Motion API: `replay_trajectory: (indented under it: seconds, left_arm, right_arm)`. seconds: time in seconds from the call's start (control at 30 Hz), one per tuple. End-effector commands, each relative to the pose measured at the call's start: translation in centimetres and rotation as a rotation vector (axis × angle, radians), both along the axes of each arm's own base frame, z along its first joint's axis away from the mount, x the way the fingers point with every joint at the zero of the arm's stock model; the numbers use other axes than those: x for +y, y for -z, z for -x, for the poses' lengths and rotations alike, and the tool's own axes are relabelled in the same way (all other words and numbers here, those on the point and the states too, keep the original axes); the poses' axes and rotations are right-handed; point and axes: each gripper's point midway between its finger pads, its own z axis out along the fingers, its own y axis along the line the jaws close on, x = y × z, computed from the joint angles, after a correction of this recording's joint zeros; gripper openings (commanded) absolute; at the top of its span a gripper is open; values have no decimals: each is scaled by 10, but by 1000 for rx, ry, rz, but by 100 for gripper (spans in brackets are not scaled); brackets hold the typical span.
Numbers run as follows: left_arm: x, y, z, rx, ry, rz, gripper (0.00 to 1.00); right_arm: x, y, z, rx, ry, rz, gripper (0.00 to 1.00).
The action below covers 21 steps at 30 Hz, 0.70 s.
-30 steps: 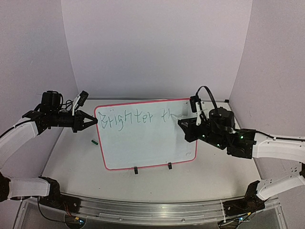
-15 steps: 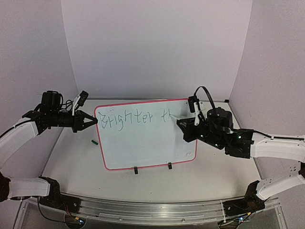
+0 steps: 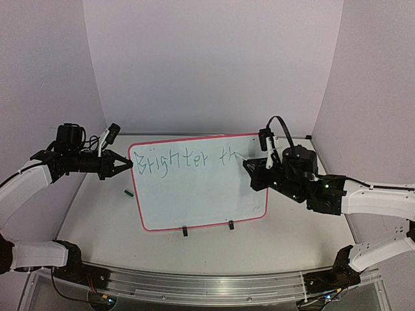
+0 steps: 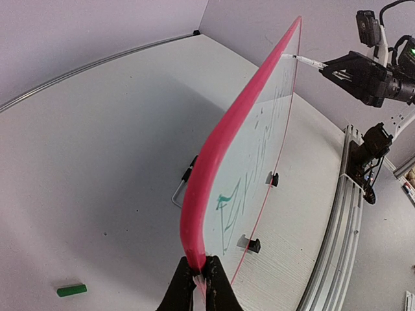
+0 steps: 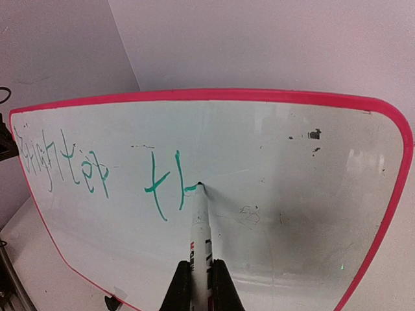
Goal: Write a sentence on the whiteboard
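- Whiteboard (image 3: 194, 201) sits at the centre of the overhead view, tilted up off the grey table (image 3: 97, 220). Two black clips (image 3: 185, 231) sit along its lower edge. Propped this way, its face is turned toward the writing arm.
- Left gripper (image 4: 200, 275) is pinched shut on the pink frame at the board's left edge. I judge this steadies the board against the pen's push.
- Right gripper (image 5: 200, 269) is clamped on a marker (image 5: 200, 223), low in the right wrist view. The barrel runs out ahead of the fingers, so the tip leads, and it touches the board at the last green stroke.
- Sentence (image 3: 175, 161) is thin green handwriting along the top of the board, reading "Brighter th". The second word is unfinished, and nothing is written below it.
- Small green piece (image 4: 71, 290), perhaps the pen's cap, lies on the table left of the board, apart from it.
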Motion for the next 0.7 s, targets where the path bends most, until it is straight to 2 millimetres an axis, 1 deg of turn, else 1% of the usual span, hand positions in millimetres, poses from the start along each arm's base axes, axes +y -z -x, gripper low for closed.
replay_trajectory:
  seconds: [0.0,0.17,0.3,0.5,0.67]
  left_arm:
    - [-1,19,4,56,10,-48,0]
    - [-1,20,4,59,9,-48,0]
    - [-1,20,4,59,10,-47,0]
    - [-1,20,4,59,11,-47,0]
    - [-2,20,4,61,12,-47,0]
  right_arm:
    - [-9,-24,-6,-43,58,-57,0]
    - [-8,-12,-3,-4,50,-47,0]
    - [-10,1,3,33,34,-47,0]
    - [-7,18,12,89,-9,-45,0]
    - [-8,19,15,98,-17,-46,0]
